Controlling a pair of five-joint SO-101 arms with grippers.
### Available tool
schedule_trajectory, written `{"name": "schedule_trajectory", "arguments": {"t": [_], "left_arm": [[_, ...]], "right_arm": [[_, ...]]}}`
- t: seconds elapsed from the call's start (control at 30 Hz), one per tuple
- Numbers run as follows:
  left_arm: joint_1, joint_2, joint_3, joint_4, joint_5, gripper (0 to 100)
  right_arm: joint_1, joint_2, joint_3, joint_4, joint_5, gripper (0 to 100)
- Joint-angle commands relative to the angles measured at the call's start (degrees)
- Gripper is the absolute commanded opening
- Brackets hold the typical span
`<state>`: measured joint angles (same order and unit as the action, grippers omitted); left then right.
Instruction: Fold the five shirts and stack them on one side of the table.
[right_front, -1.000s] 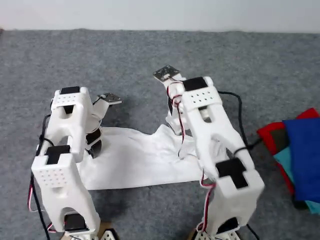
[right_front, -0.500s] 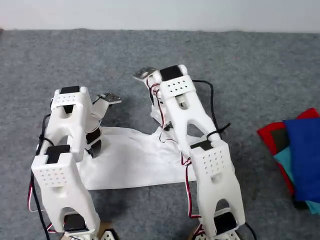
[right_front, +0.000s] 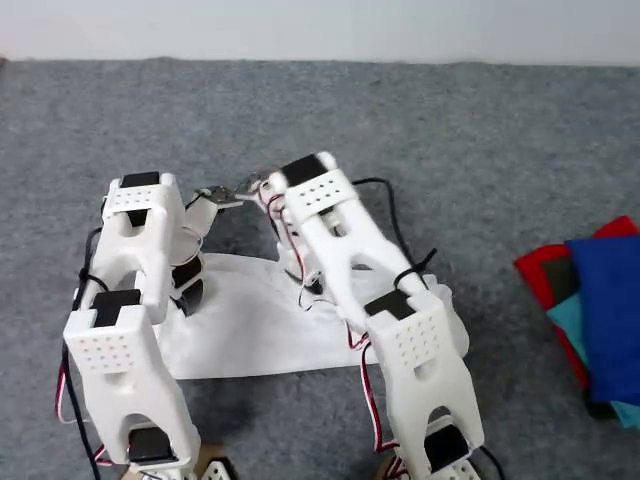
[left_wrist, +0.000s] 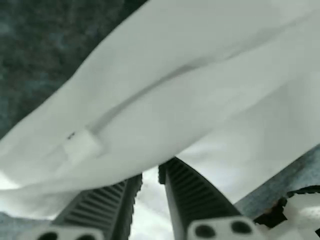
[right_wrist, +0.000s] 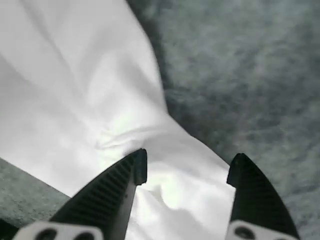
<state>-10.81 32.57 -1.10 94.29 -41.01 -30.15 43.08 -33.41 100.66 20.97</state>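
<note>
Fingers of the left gripper stand almost together, clamped on a raised fold of the white shirt, whose cloth drapes over their tips. The right gripper has its 2 fingers wide apart, poised just above the same shirt, with rumpled cloth between them and grey pile beyond the cloth's edge.

The white shirt lies spread out, about midway along the edge of the surface where the 2 arms are based. The left arm stands over the shirt's left end. The right arm leans across its middle towards the left arm.

A stack of folded shirts sits at the right edge, well apart from the white shirt, blue on top with teal and red beneath.
</note>
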Motion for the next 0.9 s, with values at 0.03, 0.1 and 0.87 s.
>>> {"name": "schedule_trajectory", "arguments": {"t": [0.03, 0.1, 0.87], "left_arm": [[-0.5, -0.7, -1.6, 0.4, 0.4, 6], [-0.5, -0.7, -1.6, 0.4, 0.4, 6], [-0.2, -0.2, -1.6, 0.0, 0.4, 6]], "right_arm": [[4.1, -0.1, -0.7, 2.1, 0.5, 8.5], [4.9, -0.1, -2.0, 2.2, 0.5, 0.1], [3.7, -15.8, 12.6, 2.4, 0.4, 0.9]]}}
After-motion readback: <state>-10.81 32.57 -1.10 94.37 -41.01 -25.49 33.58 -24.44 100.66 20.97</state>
